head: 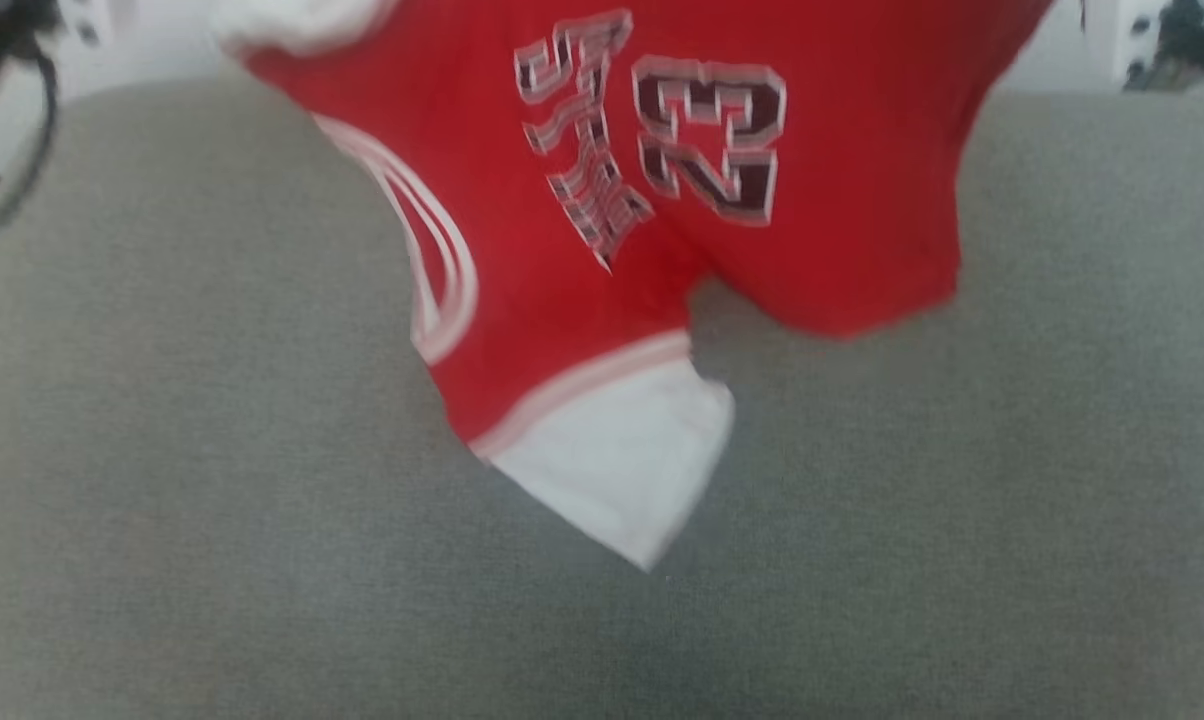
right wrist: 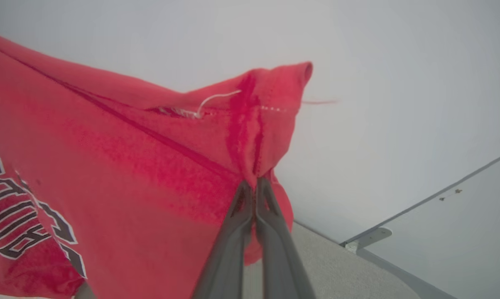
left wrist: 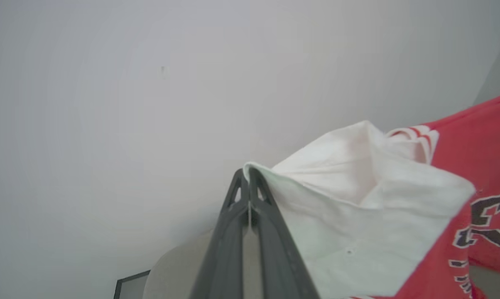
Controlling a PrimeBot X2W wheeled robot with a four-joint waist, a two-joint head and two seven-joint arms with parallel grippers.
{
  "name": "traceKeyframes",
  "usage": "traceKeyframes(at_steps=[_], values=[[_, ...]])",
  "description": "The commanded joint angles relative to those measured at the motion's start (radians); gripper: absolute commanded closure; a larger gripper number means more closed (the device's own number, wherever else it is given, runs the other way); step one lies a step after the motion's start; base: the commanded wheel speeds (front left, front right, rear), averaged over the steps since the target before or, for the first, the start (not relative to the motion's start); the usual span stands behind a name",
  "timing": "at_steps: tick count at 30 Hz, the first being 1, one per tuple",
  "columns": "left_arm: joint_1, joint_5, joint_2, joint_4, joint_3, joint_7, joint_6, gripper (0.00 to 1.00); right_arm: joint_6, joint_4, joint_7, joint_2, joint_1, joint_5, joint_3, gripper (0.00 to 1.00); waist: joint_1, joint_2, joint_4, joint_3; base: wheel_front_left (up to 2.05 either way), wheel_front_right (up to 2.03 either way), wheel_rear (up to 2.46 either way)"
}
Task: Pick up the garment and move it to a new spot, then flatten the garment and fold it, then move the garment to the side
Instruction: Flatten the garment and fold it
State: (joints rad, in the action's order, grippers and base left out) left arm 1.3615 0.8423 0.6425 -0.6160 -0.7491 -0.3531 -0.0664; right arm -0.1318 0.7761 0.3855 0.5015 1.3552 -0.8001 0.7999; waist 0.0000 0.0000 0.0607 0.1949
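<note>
Garment (head: 582, 330) was up in the air, hanging over the grey cloth-covered surface (head: 162, 480), held at two spots. Left tool (left wrist: 248, 171) was pressed together, pinching the edge of a white sleeve (left wrist: 358, 195). Right tool (right wrist: 256, 182) was pressed together too, pinching a bunched red corner near a seam with a loose white thread. The other white sleeve (head: 622, 470) dangled lowest, with a shadow under it; couldn't tell if its tip touched the surface. Shirt sagged between the grips, not spread out, chest side facing the head camera and turned sideways. Progress, my read: pick-up done, garment likely mid-carry to the new spot. Laying flat, folding and moving it aside all looked left to do. Writing: big dark white-outlined number (head: 710, 140) on the chest, looked like 23 seen sideways. The lettering beside it (head: 577, 150) was blurred and creased, not readable. Partial dark letters showed in both wrist views, cut off at the edges. No brand tag seen.
</note>
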Motion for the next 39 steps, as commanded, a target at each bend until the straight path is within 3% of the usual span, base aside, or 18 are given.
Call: traceKeyframes(at_steps=[1, 6, 17, 21, 28, 33, 39], values=[[0.052, -0.034, -0.003, -0.026, 0.006, 0.027, -0.002, 1.0, 0.002, 0.025, -0.035, 0.0, 0.036, 0.025, -0.022, 1.0, 0.0, 0.0, -0.011, 0.045, 0.0, 0.0, 0.0], [0.195, -0.095, -0.035, -0.106, 0.014, 0.121, 0.005, 1.0, 0.002, 0.108, -0.16, -0.048, 0.113, 0.105, -0.082, 1.0, 0.0, 0.0, -0.023, 0.142, 0.0, 0.0, 0.0], [0.464, -0.231, -0.108, -0.265, 0.03, 0.48, 0.06, 1.0, 0.002, 0.348, -0.516, -0.126, 0.288, 0.338, -0.195, 1.0, 0.0, 0.0, -0.007, 0.3, 0.0, 0.0, 0.0], [0.477, -0.222, -0.146, -0.325, 0.025, 0.537, 0.021, 1.0, 0.002, 0.431, -0.571, -0.161, 0.299, 0.389, -0.215, 1.0, 0.0, 0.0, 0.012, 0.314, 0.0, 0.0, 0.0], [0.369, -0.162, -0.207, -0.399, 0.001, 0.509, -0.044, 1.0, 0.002, 0.483, -0.551, -0.181, 0.215, 0.392, -0.205, 1.0, 0.0, 0.0, 0.042, 0.287, 0.0, 0.0, 0.0], [0.204, -0.057, -0.231, -0.376, -0.039, 0.4, -0.063, 1.0, 0.002, 0.475, -0.524, -0.186, 0.094, 0.359, -0.17, 1.0, 0.0, 0.0, 0.064, 0.235, 0.0, 0.0, 0.0], [-0.001, 0.084, -0.184, -0.233, -0.107, 0.25, -0.063, 1.0, 0.002, 0.393, -0.461, -0.157, -0.082, 0.268, -0.11, 1.0, 0.0, 0.0, 0.086, 0.168, 0.0, 0.0, 0.0]])
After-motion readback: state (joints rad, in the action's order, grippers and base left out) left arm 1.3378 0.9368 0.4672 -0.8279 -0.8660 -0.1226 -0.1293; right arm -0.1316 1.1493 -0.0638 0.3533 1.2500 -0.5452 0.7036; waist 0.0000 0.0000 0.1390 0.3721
